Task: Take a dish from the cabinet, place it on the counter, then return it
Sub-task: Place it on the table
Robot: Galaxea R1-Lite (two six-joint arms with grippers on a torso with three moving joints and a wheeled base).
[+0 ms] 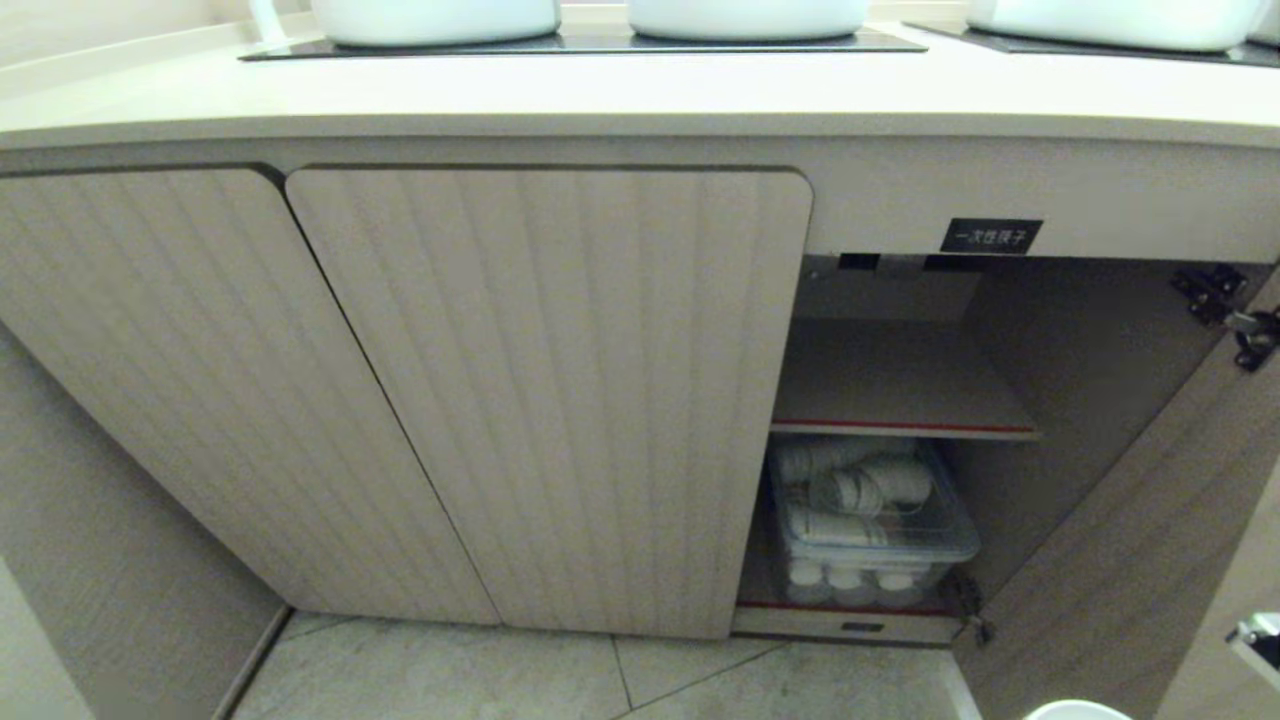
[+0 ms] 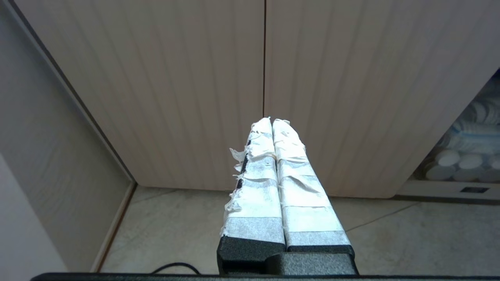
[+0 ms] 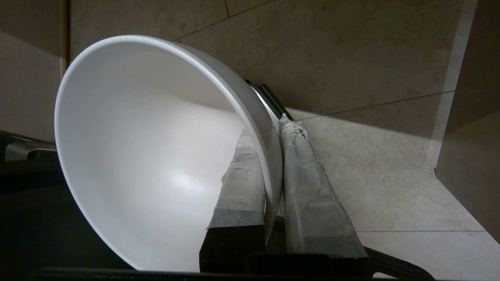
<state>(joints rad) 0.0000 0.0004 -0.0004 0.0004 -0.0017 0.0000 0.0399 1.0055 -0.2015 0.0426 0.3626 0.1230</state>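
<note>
The right gripper point(image 3: 269, 156) fills its wrist view, its two taped fingers point(image 3: 308, 183) clamped on the wall of the bowl point(image 3: 148, 156): one finger inside, one outside, the rim between them. The bowl is tipped on edge over pale floor tiles point(image 3: 375, 164), clear of cabinet and counter alike. In the head view only a sliver of its white rim point(image 1: 1075, 710) shows, at about 5 o'clock, beside a bit of the arm at the right edge.

The left gripper point(image 2: 272, 121) hangs low before the two closed doors, fingers point(image 2: 293, 171) pressed together with nothing between them, pointing at the seam where the doors meet.

One bowl is in view. The cabinet point(image 1: 540, 400) shows three doors: two ribbed ones shut, at 9 o'clock and centre, and a third point(image 1: 1130, 560) swung open at 4 o'clock, its hinges point(image 1: 1225, 305) at 3 o'clock. The open bay holds two red-edged shelves: the upper one point(image 1: 900, 385) bare, the lower one carrying one clear bin point(image 1: 880, 520) of stacked white cups. I make out three cup stacks lying on top and three round cup ends under them; more cannot be counted. One black label point(image 1: 990, 236) with white characters sits above the bay, at about 2 o'clock.

The cream counter point(image 1: 640, 95) runs across 12 o'clock, with black cooktop glass point(image 1: 590, 44) and the bases of three white pots point(image 1: 435, 18) on it. Marbled floor tiles run under the cabinet, and a plain beige wall closes the corner at 8 o'clock
</note>
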